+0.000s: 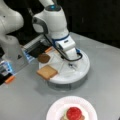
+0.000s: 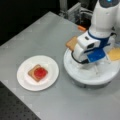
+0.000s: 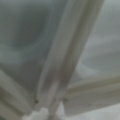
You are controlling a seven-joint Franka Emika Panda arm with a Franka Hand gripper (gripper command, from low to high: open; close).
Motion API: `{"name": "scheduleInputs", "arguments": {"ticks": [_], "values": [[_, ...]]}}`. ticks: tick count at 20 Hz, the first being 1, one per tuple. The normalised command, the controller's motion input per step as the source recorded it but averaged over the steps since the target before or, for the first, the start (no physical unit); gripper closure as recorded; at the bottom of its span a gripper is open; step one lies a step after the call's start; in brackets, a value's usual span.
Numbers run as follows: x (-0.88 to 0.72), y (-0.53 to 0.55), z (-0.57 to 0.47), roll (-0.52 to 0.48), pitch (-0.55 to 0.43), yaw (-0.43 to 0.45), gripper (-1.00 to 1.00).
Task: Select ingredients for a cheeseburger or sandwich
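The gripper [image 1: 72,65] is down inside the round white tray [image 1: 83,71], its tip near the tray's centre where the dividers meet; whether its jaws stand wide or narrow I cannot tell, and nothing shows between them. The wrist view gives only pale dividers and tray floor close up, so the jaws look to be in a bare compartment, not over a piece.

Of the ingredients left in the tray, in a front view the toast square [image 1: 47,72] lies at about nine o'clock from the gripper, overhanging the rim, and the dark patty disc [image 1: 44,58] at about ten o'clock. In a front view the cheese square [image 2: 115,54] sits at about two o'clock of the tray.

The sandwich [image 2: 38,72] rests on the white paper plate [image 2: 51,65], well apart on the desk [image 2: 37,37]: toast below, a red round on top.

To pick well, the jaws should centre over one flat piece, clear of the dividers, and close across its edges.
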Motion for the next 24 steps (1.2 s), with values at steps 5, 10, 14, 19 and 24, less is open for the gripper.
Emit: {"name": "scheduleInputs", "arguments": {"ticks": [5,10,14,19,24], "values": [[0.15,0.22,-0.06,-0.014,0.027,0.299,-1.0],[0.1,0.15,-0.08,-0.011,0.027,0.27,-1.0],[0.06,0.12,-0.09,-0.013,0.024,0.262,-1.0],[0.05,0.1,-0.1,-0.018,0.009,0.254,-1.0],[0.04,0.06,-0.11,-0.021,-0.003,0.266,-1.0]]}}
